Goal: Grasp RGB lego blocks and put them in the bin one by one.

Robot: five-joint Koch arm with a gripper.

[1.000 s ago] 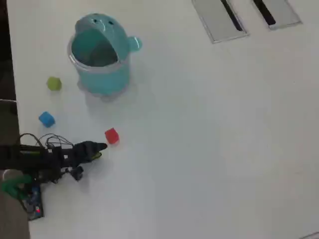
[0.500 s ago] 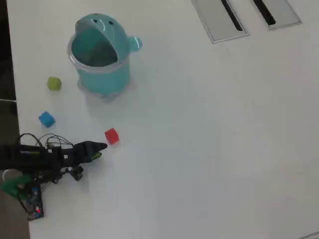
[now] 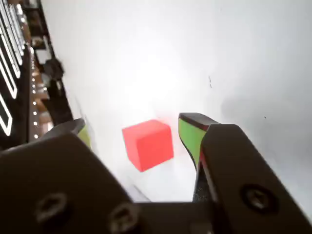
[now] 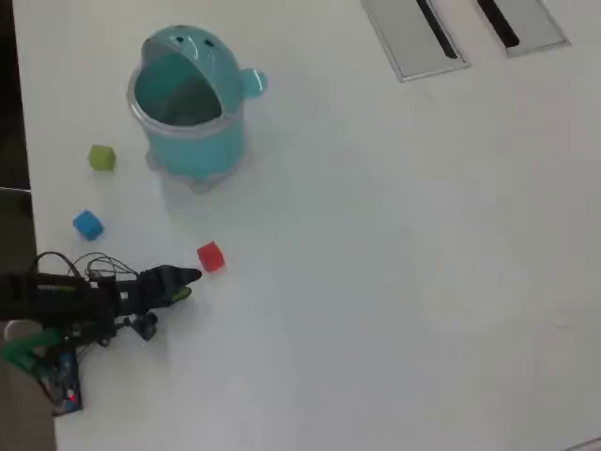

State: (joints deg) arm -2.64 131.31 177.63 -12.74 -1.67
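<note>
— Risk first: the black end effector (image 3: 141, 127) with green-padded tips stands wide, and the small red cube-like block (image 3: 148, 144) sits on the white tabletop (image 4: 394, 244) just beyond its fingertips, untouched. Closing off-centre could flick it away.

— And the teal plastic cup-shaped bin (image 4: 188, 103)?

— Well to one side of the end effector; the blue block (image 4: 87, 225) and yellow-green block (image 4: 101, 157) lie off to one side.

— Any writing?

— None readable.

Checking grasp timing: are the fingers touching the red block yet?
Apart. The wrist view shows white table between the red block and both fingers.
</note>
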